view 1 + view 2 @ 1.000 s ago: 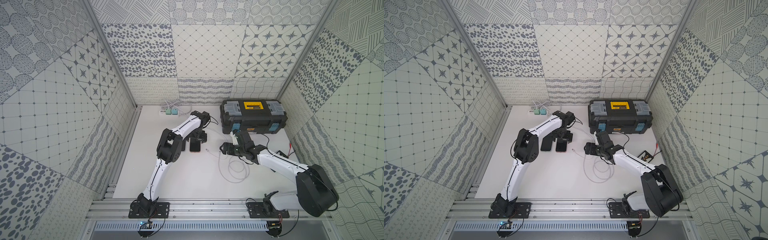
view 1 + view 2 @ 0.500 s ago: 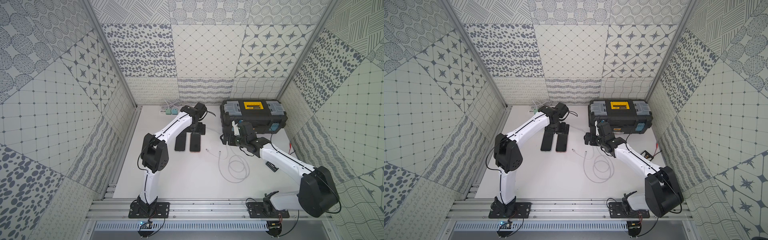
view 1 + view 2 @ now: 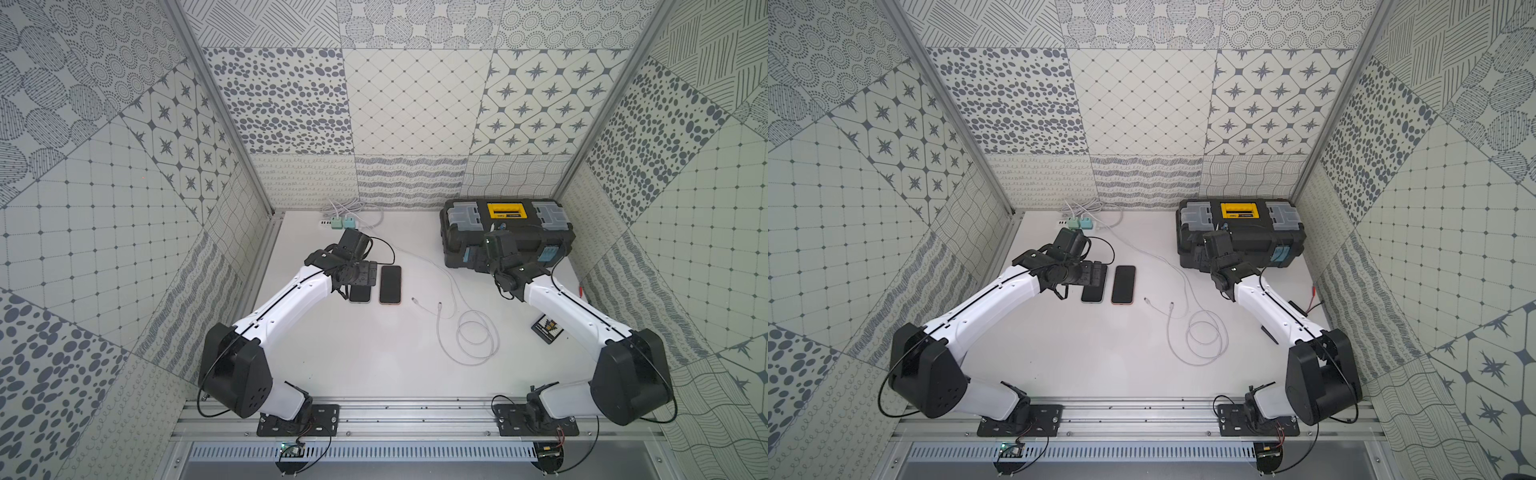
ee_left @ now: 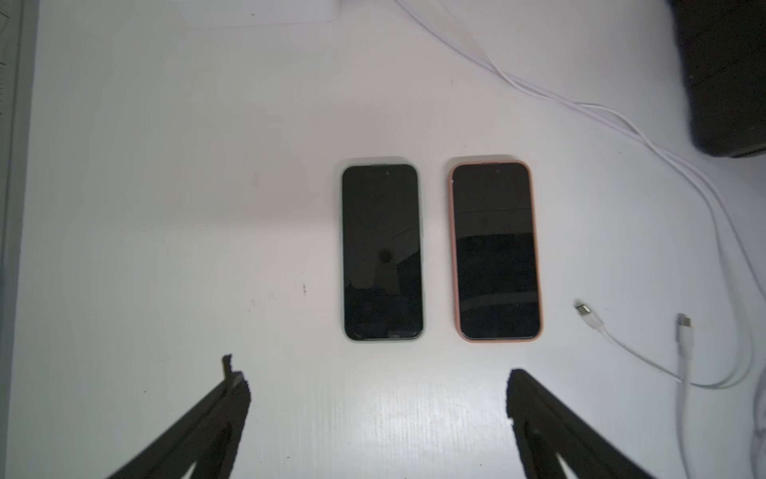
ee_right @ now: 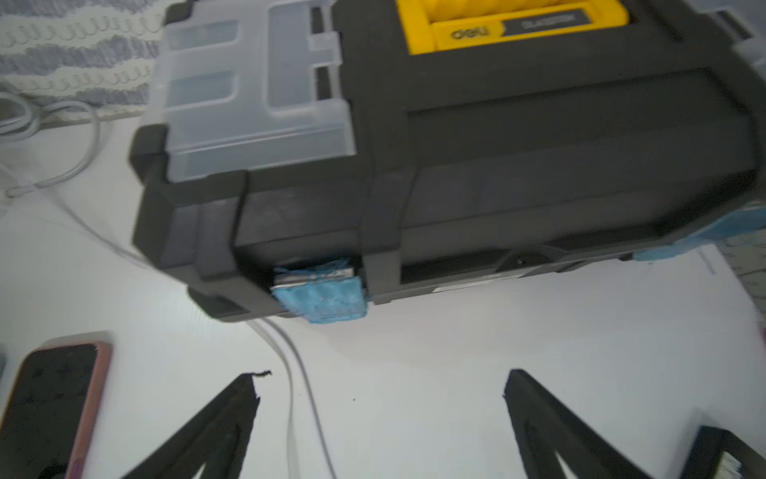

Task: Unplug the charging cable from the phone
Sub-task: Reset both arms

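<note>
On the white worktop [image 4: 166, 207]: green phone [image 4: 382, 251] and pink phone [image 4: 495, 251], flat, side by side, not touching, screens dark. Both unplugged. Near the pink phone, apart from it: 2 white charging cable plugs [image 4: 587, 315], loose on the worktop. Left fingers [image 4: 226, 414] spread wide, holding nothing, up over the worktop by the phones. Right fingers [image 5: 534, 419] spread wide too, holding nothing, pointed at the black and yellow toolbox [image 5: 497, 145].

Both top views high, steeply down on the whole table [image 3: 353, 353] — wrist views close, low over it
</note>
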You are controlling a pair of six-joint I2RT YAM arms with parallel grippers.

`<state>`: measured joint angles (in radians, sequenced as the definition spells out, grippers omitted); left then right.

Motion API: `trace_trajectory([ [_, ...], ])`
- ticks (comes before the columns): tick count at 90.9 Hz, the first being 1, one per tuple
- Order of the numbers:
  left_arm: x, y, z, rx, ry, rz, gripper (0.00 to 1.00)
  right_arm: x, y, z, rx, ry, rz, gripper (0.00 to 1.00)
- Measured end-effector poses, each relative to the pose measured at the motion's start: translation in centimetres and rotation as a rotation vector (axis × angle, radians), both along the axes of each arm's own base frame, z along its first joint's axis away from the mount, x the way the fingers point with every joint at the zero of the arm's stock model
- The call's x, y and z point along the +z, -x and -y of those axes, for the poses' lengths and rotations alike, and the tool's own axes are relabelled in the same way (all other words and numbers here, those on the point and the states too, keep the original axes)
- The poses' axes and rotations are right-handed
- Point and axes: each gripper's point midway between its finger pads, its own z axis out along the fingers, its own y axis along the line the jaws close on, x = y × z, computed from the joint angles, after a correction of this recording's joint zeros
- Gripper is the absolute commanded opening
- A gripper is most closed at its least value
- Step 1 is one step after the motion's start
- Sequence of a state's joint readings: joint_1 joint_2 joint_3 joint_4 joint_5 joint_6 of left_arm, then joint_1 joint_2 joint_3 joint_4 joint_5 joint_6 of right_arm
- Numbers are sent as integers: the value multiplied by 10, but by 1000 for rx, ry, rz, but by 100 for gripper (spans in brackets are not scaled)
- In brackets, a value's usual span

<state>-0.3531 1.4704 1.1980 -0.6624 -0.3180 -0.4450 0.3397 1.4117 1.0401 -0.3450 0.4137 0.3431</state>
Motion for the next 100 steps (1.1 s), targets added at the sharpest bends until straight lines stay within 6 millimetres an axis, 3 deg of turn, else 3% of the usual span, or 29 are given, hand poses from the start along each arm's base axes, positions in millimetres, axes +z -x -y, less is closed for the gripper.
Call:
trace_trajectory([
  [11,-2,1,-46,109,-43,50,99,-5,0,39,-116,40,-5,97],
  [20,-11,3,-80,181,-58,79,99,-21,7,68,-194,68,-30,97],
  [28,-36,8,-99,164,-68,71,99,-41,17,86,-230,110,-44,97],
  [42,-83,18,-113,133,-48,47,99,-67,39,95,-207,169,-37,97],
  [61,-125,19,-109,92,24,108,99,-57,45,106,-203,203,66,97],
  [69,-125,10,-105,61,42,159,99,-57,48,104,-180,205,138,97],
  [85,-131,-1,-92,-23,66,271,99,-75,54,93,-88,184,226,97],
  [100,-131,-6,-82,-86,62,341,99,-79,41,84,-40,159,319,97],
])
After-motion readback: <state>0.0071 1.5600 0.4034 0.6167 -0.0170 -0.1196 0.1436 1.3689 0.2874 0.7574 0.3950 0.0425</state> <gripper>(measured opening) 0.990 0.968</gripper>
